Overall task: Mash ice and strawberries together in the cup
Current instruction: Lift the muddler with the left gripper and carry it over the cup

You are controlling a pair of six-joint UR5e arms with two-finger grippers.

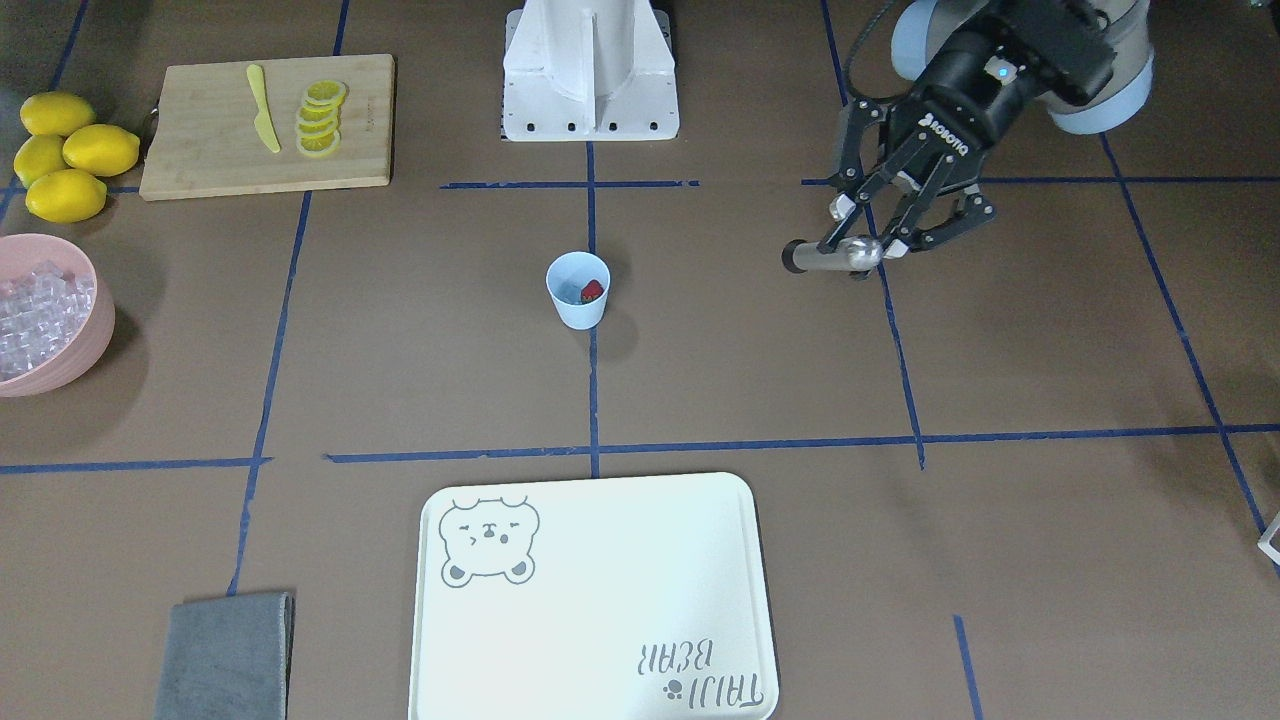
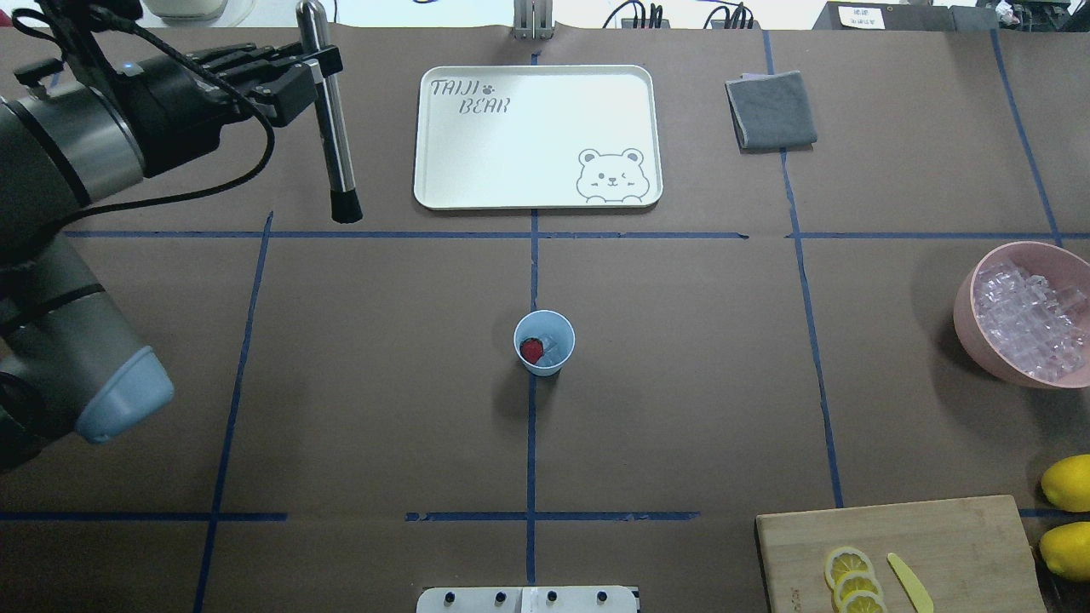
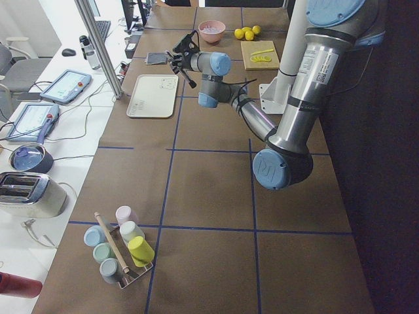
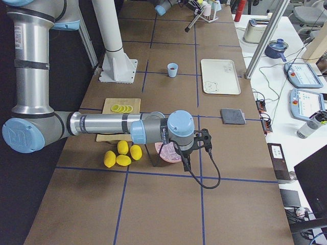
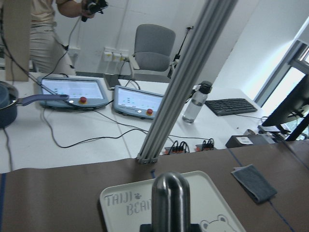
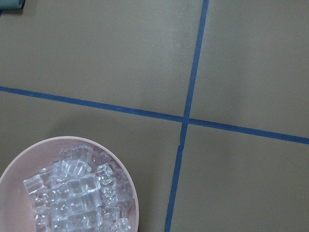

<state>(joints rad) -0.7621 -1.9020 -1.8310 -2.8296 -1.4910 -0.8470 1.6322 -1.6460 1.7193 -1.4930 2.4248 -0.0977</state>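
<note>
At the far left of the overhead view the left gripper (image 2: 317, 70) is clenched on a steel muddler (image 2: 334, 145). Its fingers reach out level toward the operators' side and pinch the rod high on the shaft, so the tool hangs roughly upright, black end lowest and rounded steel top above the fingers. That black end appears to hang clear of the table (image 2: 383, 383), touching nothing. The cup (image 2: 549, 323) stands well apart from the tool, off to the robot's right and back toward the robot's base. It is alone on the middle blue tape line, upright, mouth open. Inside it the strawberry (image 2: 531, 350) lies on the left of the bottom and the ice (image 2: 553, 345) just beside it on the right; whether they touch I cannot tell, and neither looks crushed. The muddler's long axis runs up and down, as the cup's does, so I judge the coming carry to be mostly sideways, to bring the black end over the mouth, then a straight descent. The mouth leaves little room around the tool, so poor centring could catch the rim and tip the light cup. Farther right, a pink bowl (image 2: 966, 298) of spare cubes sits well short of the table's end, with the right gripper (image 4: 205, 139) above it. That gripper shows only in a side view, and it is open. The left arm is the nearer to the cup, and it has the tool
</note>
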